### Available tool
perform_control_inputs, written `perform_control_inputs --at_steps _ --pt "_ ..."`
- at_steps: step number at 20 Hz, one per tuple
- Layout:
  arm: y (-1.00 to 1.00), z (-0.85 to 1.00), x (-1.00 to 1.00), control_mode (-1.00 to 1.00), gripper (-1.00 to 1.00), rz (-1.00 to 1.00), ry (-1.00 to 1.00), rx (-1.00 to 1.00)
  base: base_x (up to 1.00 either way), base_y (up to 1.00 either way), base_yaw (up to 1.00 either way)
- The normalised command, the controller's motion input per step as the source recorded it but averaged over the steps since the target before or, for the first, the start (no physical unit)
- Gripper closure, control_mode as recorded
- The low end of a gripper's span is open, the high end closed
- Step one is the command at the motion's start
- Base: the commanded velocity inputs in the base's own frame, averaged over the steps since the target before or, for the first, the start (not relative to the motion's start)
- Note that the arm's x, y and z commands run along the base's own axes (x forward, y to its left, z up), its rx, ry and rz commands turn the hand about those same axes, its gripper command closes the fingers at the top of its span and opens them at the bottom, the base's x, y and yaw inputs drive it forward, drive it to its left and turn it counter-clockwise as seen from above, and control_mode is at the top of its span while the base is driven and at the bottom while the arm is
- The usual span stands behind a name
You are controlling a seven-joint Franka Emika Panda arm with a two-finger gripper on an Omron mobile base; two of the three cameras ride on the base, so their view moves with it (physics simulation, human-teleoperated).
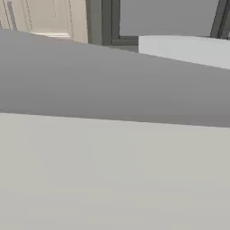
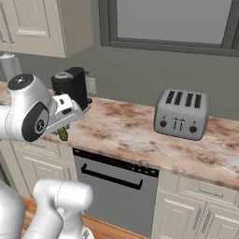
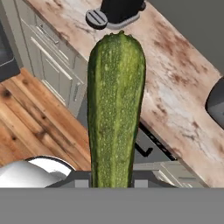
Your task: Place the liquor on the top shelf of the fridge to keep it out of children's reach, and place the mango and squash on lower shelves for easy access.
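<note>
Fingers (image 3: 111,186) clamped on the squash (image 3: 114,109) (held lengthwise) above the counter (image 2: 135,130) edge.

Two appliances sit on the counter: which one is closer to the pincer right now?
The black coffee maker, standing right behind the pincer that holds the squash. The silver toaster sits well off to the side, farther along the counter.

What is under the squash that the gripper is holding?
In the hand view, below the squash are the marbled counter, cabinet fronts and wooden floor. The squash hides a strip of counter edge.
</note>
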Motion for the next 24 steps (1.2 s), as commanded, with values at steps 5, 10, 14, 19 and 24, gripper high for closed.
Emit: perform_control_inputs --at_steps 5,10,14,19,24 --pt "0.0 0.0 0.0 1.0 1.0 0.0 0.0 0.0 -0.28 -0.99 0.06" --pt "0.0 0.0 0.0 1.0 1.0 0.0 0.0 0.0 -0.59 -0.64 0.14" --pt "0.0 0.0 0.0 1.0 1.0 0.0 0.0 0.0 -0.67 0.0 0.4" --pt "0.0 0.0 0.0 1.0 1.0 0.0 0.0 0.0 -0.29 0.0 0.48" --pt "0.0 0.0 0.0 1.0 1.0 0.0 0.0 0.0 -0.26 -0.05 0.47"
